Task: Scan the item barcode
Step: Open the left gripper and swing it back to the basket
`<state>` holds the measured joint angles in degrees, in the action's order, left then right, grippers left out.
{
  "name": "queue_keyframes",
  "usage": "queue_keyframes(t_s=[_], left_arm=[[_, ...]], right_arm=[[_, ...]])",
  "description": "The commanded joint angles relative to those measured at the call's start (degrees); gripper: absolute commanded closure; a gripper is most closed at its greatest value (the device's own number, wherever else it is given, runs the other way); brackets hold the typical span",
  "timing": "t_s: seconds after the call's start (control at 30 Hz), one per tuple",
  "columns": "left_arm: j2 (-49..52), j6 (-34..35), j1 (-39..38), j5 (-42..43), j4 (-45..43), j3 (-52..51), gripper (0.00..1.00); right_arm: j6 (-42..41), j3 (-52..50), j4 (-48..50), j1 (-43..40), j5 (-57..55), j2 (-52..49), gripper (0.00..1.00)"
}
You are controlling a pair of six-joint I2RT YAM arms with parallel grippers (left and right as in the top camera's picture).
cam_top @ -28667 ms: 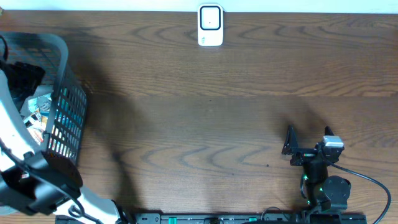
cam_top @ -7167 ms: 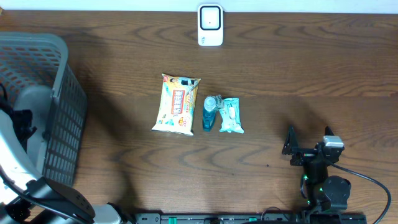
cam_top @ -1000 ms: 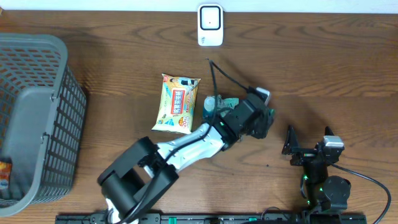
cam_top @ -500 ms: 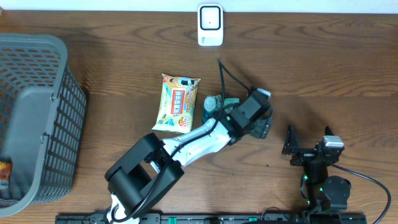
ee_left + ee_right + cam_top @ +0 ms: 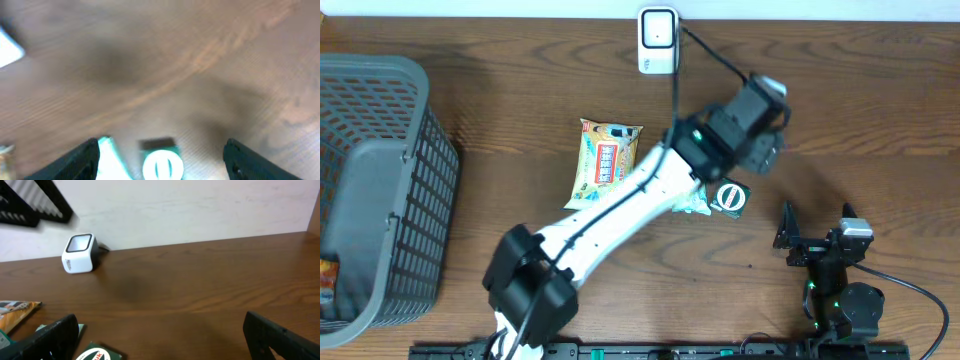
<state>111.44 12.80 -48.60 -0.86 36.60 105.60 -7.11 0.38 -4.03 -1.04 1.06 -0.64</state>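
A small dark green packet with a white oval label (image 5: 730, 196) lies flat on the table, just right of a teal pouch (image 5: 696, 204). My left gripper (image 5: 761, 142) hangs above and behind the packet, open and holding nothing. In the blurred left wrist view the green packet (image 5: 161, 163) shows on the table between my spread fingers (image 5: 82, 161), with the teal pouch (image 5: 112, 161) beside it. The white barcode scanner (image 5: 658, 40) stands at the table's back edge. My right gripper (image 5: 815, 226) rests open near the front right, and its view shows the green packet (image 5: 98, 354) and the scanner (image 5: 79, 253).
A yellow snack pack (image 5: 607, 165) lies left of my left arm, which crosses over the middle of the table. A grey mesh basket (image 5: 380, 190) stands at the left edge. A pale wall (image 5: 200, 205) runs behind the table.
My left gripper has opened and lifted away toward the back right. The green packet, hidden under it before, now lies uncovered on the table. The right arm has not moved.
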Motion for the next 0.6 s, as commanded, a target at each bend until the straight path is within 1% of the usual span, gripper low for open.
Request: queue_keyframes(t_s=[0.0, 0.07, 0.1, 0.33, 0.37, 0.43, 0.57], left_arm=[[-4.1, -2.7, 5.0, -6.4, 4.8, 5.9, 0.22], [-6.2, -2.7, 8.6, -7.3, 7.8, 7.9, 0.22], [-8.7, -2.7, 12.8, -7.4, 9.7, 8.9, 0.22], [-19.1, -1.3, 31.8, -7.3, 15.7, 9.0, 0.22], [-21.4, -0.6, 38.0, -7.4, 18.3, 9.0, 0.22], [-23.3, 1.8, 44.9, -7.3, 21.5, 9.0, 0.22], [-24.4, 8.9, 59.5, -7.3, 29.7, 8.9, 0.23]], right_arm=[[0.5, -0.1, -0.2, 1.1, -0.3, 0.3, 0.01], [0.5, -0.1, -0.3, 1.1, -0.3, 0.3, 0.01], [0.5, -0.1, -0.2, 1.1, -0.3, 0.3, 0.01], [0.5, -0.1, -0.3, 1.1, -0.3, 0.3, 0.01], [0.5, -0.1, -0.2, 1.1, -0.3, 0.3, 0.01], [0.5, -0.1, -0.2, 1.1, -0.3, 0.3, 0.01], [0.5, -0.1, -0.3, 1.1, -0.3, 0.3, 0.01]])
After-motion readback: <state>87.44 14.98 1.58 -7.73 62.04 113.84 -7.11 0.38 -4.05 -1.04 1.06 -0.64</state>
